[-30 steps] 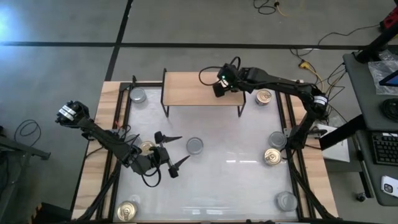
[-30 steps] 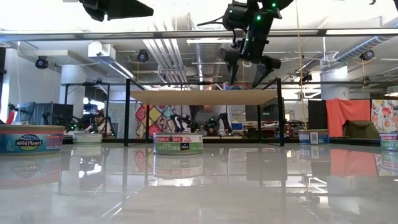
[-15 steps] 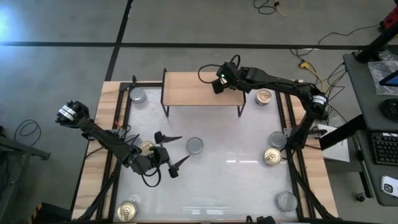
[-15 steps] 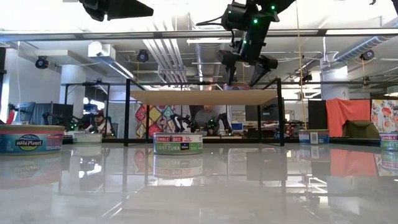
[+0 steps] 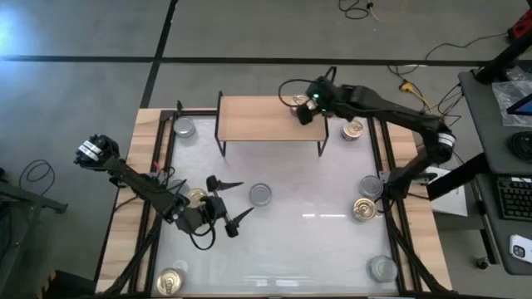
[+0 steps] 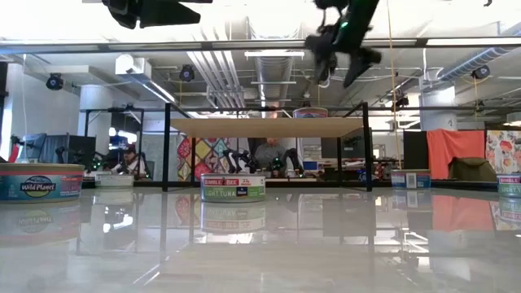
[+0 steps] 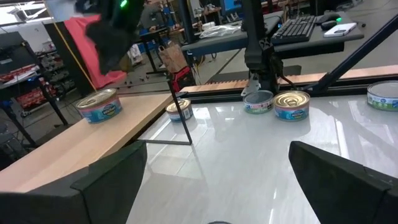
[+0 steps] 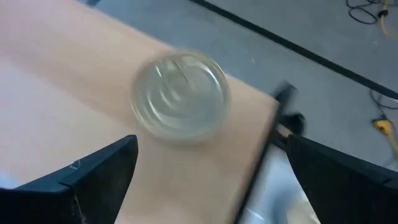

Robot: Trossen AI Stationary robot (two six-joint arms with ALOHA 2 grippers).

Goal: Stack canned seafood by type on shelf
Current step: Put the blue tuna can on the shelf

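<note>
One gold-top tin (image 8: 180, 98) stands on the shelf (image 5: 258, 120).
The right tool (image 5: 306, 108) hangs above it, fingers spread; the left tool (image 5: 235, 203), lower left, also spread.

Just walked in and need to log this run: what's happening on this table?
Two robot arms are sorting tins of seafood onto a small shelf. The right gripper hangs open above the shelf's far right corner, over a gold-topped tin standing on the plank. The left gripper waits open over the near left of the table, beside a gold-topped tin and a silver-topped tin. Other tins stand scattered around the table.
</note>
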